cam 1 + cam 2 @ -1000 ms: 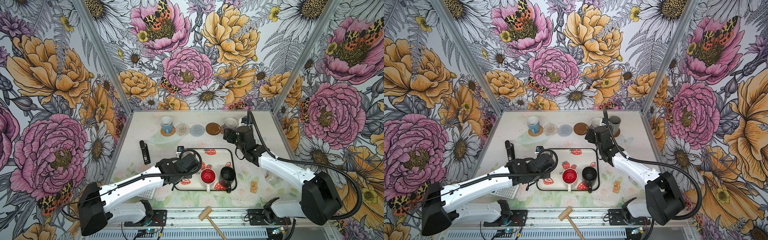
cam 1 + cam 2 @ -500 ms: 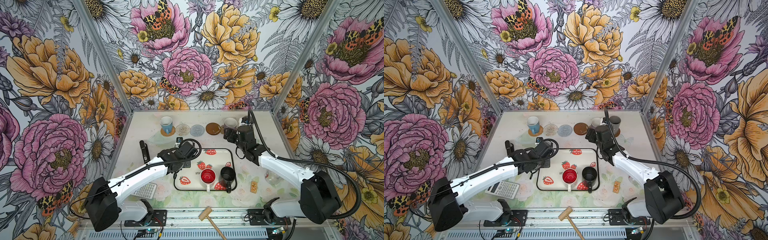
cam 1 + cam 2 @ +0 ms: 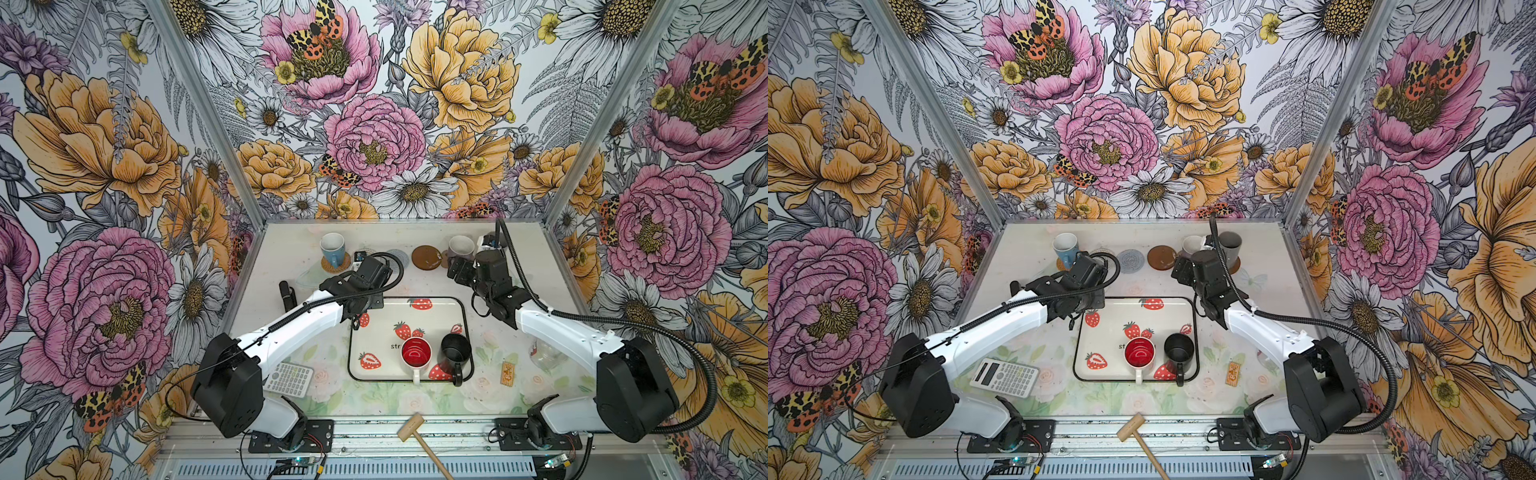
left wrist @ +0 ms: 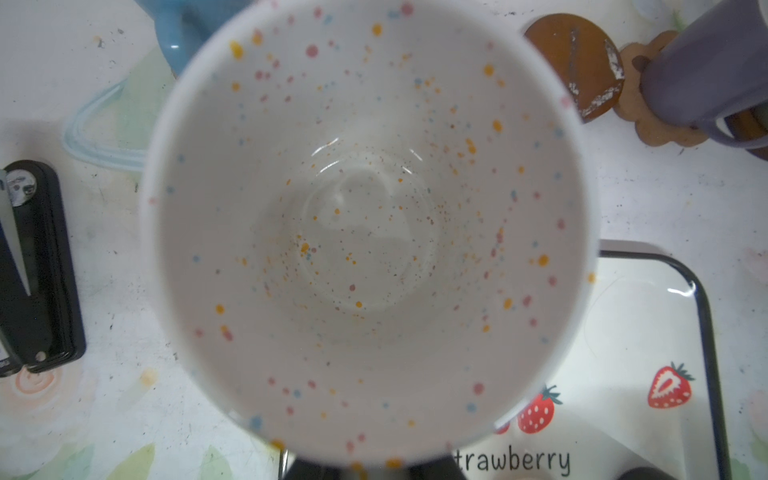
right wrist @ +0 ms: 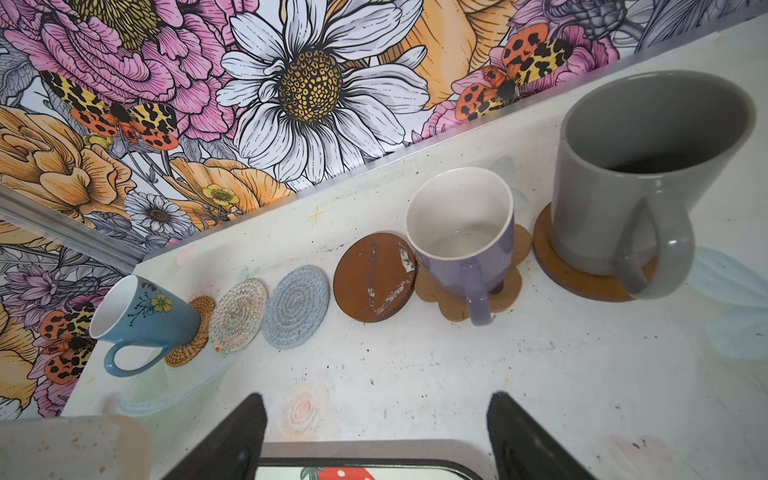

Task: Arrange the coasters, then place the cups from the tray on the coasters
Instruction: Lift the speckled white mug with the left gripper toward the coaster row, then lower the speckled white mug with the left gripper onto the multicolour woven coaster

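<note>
Left gripper [image 3: 371, 269] clamped on white speckled cup [image 4: 365, 232], hovering just beside light blue cup [image 3: 332, 248]; bare beige coaster [image 5: 237, 309] there, likely directly below. Right gripper [image 5: 376, 399] wide, empty.

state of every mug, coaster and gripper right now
light blue mug, on tan woven coaster
lavender mug, on paw coaster
grey mug, on brown disc
white speckled mug, held by left gripper, on no coaster
red-inside mug, on tray
black mug, on tray
beige coaster, bare
grey-blue coaster, bare
scuffed brown disc, bare
right gripper, open, empty
</note>
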